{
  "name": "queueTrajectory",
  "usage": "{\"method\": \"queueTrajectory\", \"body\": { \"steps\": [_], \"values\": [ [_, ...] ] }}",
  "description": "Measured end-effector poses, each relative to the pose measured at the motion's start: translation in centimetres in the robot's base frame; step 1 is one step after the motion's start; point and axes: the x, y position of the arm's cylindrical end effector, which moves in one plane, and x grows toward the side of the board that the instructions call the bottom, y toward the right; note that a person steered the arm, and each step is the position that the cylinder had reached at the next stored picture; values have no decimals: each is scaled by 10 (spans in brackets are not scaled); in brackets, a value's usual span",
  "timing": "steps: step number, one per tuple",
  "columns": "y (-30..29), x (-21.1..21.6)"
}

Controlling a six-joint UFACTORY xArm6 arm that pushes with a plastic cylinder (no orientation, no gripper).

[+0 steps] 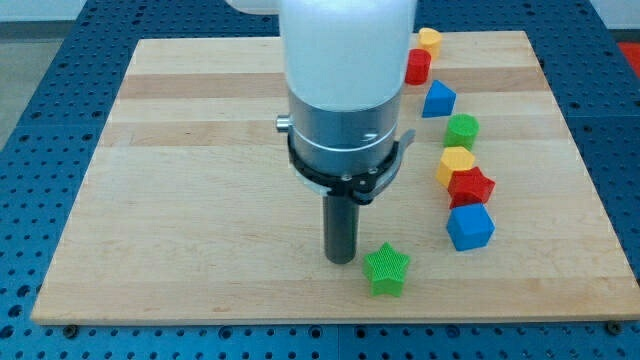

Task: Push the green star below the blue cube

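The green star point(386, 270) lies near the view's bottom edge of the wooden board point(180, 150), a little right of centre. The blue cube point(470, 227) sits to its upper right, near the right side. My tip point(340, 260) is the lower end of the dark rod; it stands just left of the green star, close to it or touching it. The arm's white and grey body hides the board's upper middle.
A column of blocks runs up the right side above the blue cube: a red star point(472, 186), a yellow hexagonal block point(455, 163), a green cylinder point(462, 130), a blue triangular block point(438, 99), a red block point(418, 67) and a yellow block point(429, 41).
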Motion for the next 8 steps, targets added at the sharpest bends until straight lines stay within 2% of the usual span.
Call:
{"method": "queueTrajectory", "body": {
  "steps": [6, 8],
  "values": [
    [-7, 31],
    [37, 31]
  ]
}}
